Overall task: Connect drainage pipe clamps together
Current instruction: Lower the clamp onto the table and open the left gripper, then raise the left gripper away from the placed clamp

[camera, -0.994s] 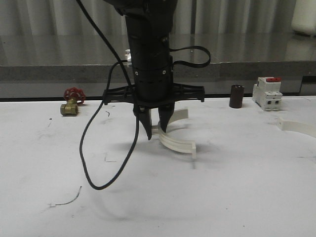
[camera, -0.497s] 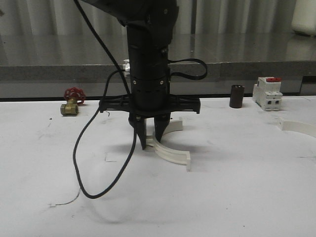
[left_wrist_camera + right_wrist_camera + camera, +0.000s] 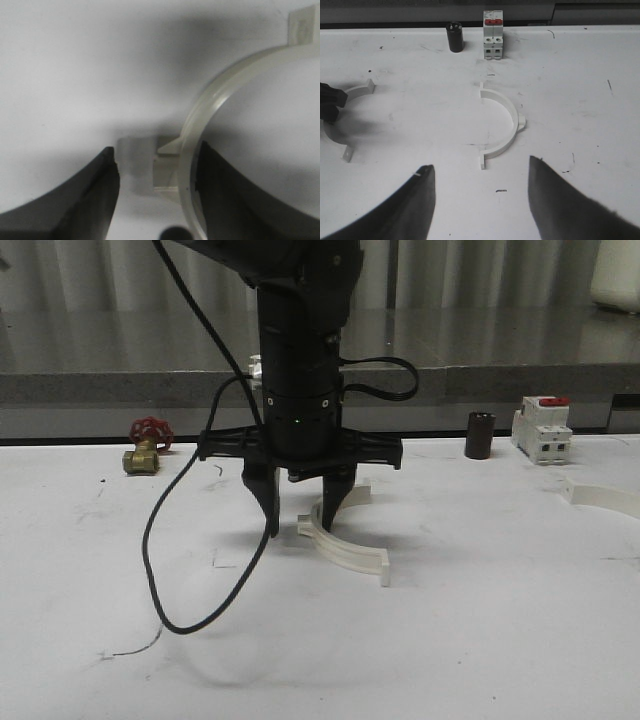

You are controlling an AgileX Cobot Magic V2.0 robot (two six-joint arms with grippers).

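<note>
One white drainage pipe clamp lies flat on the white table, under my left gripper. That gripper is open and points straight down, its fingers astride the clamp's middle. In the left wrist view the clamp curves away from the jaws, with its rim close against one dark finger and a gap to the other. The second clamp lies at the far right. In the right wrist view this clamp lies just ahead of my right gripper, which is open and empty.
A brass valve with a red handwheel stands at the back left. A dark cylinder and a white breaker with a red top stand at the back right. A black cable hangs from the left arm and loops down to the table.
The left gripper moved slightly left with the clamp, set it down flat and opened; its fingers now stand spread apart on either side of the clamp's middle.
</note>
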